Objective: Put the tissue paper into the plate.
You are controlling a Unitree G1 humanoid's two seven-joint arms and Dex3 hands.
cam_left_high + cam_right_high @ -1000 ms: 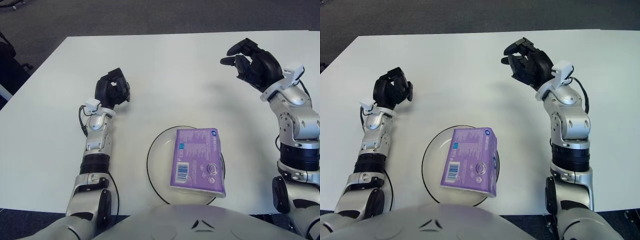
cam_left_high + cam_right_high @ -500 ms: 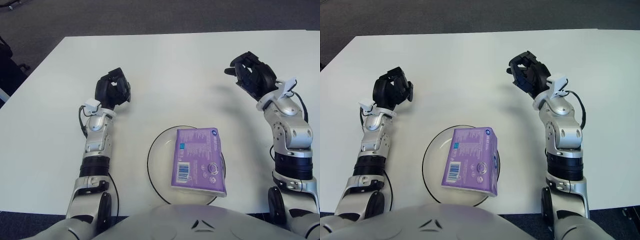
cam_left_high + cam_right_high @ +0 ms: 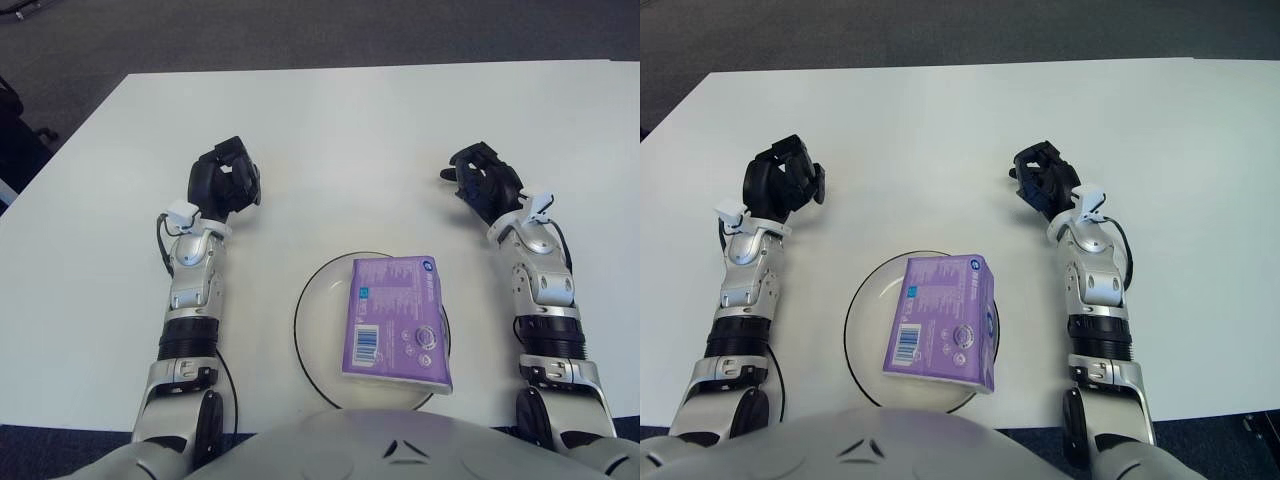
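Your purple tissue pack (image 3: 395,322) already lies flat in the clear glass plate (image 3: 318,310), filling the plate's right half; its near-right corner at about 5 o'clock juts past the rim. That overhang is your main risk: if you swing the right hand (image 3: 484,182) inward and low, the forearm could catch the corner and tip or drag the pack off, or slide the plate toward the near table (image 3: 330,130) edge, which sits close at 6 o'clock, just in front of the robot's torso. The plate looks light and smooth, so expect it to skate if nudged.

The right hand shows at about 2 o'clock from the plate, well apart from it, its fingers curled loosely and holding nothing. The left hand (image 3: 225,180) shows at about 10 o'clock from the plate, also apart from it, fingers curled in and empty.

For room, you have open white table from 9 through 12 to 3 o'clock, all the way to the far edge. The tight side is the near edge, with dark floor beyond. Keep any withdrawal outward or upward, away from the plate, not across it.
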